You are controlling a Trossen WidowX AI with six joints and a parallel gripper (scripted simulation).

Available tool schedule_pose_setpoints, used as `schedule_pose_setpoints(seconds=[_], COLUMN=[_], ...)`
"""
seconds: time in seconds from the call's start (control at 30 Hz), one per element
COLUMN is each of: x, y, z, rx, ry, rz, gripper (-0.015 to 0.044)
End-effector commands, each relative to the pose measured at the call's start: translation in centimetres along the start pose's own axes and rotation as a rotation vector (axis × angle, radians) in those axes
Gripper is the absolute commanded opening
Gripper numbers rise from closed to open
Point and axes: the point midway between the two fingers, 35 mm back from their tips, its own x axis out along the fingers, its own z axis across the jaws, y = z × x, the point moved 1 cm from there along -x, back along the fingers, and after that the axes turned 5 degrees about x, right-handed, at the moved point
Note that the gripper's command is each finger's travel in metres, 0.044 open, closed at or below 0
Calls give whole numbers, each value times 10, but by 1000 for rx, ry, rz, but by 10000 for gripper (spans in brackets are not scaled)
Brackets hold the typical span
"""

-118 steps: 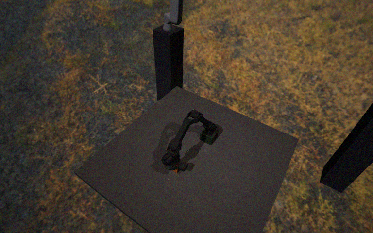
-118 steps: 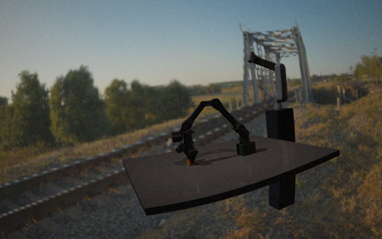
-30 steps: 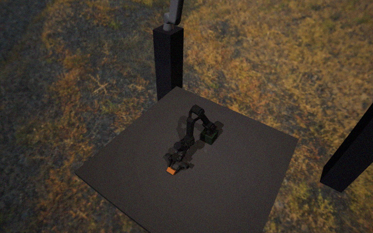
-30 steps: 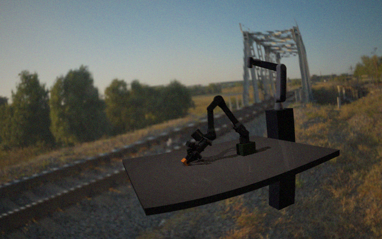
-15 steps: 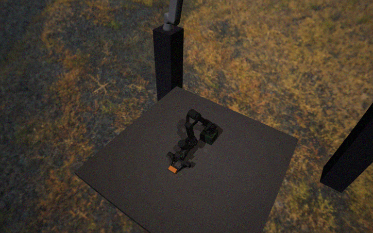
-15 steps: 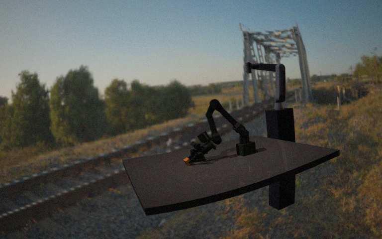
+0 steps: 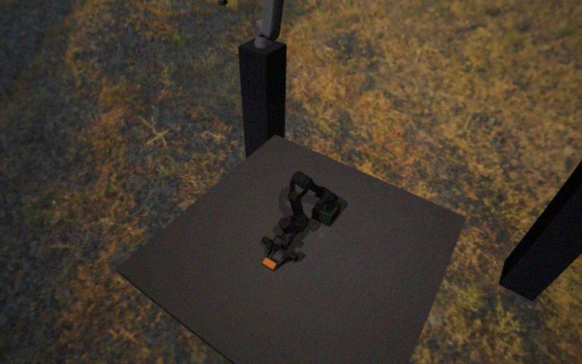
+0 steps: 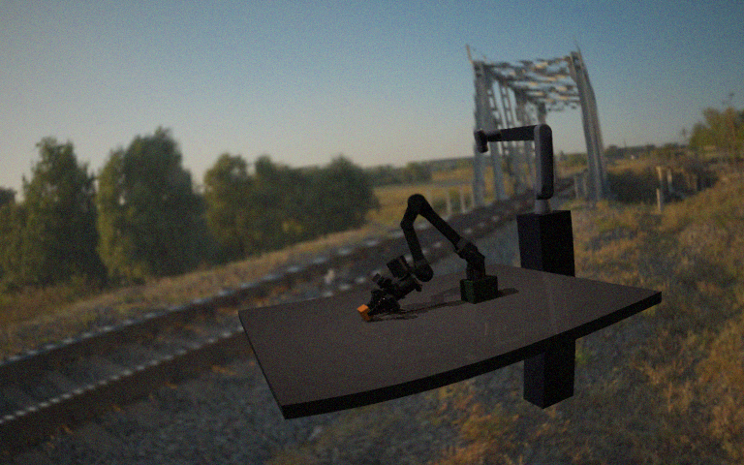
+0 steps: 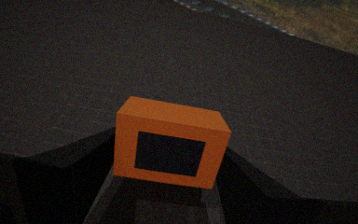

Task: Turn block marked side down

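The orange block is held at the tips of my gripper. The gripper is shut on the block, one finger at each end. The dark rectangular mark on the block shows in the wrist view, on the face turned back toward the wrist camera. The gripper slants low over the table, and the block is tilted with it. Whether the block's lower edge touches the table is too small to tell. In the top view only plain orange faces of the block show.
My arm's dark green base stands on the table. Behind the table is a tall dark pillar with another grey arm on top. A second dark pillar shows off the table's right side.
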Motion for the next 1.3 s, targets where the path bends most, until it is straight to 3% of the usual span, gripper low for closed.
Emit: schedule_pose_setpoints(seconds=[0.0,0.57,1.27], x=[0,0,0], y=[-1,-1,-1], z=[1,1,1], rx=[5,5,5], ry=[-5,-5,-5], rz=[-5,-5,-5], gripper=[0,440,440])
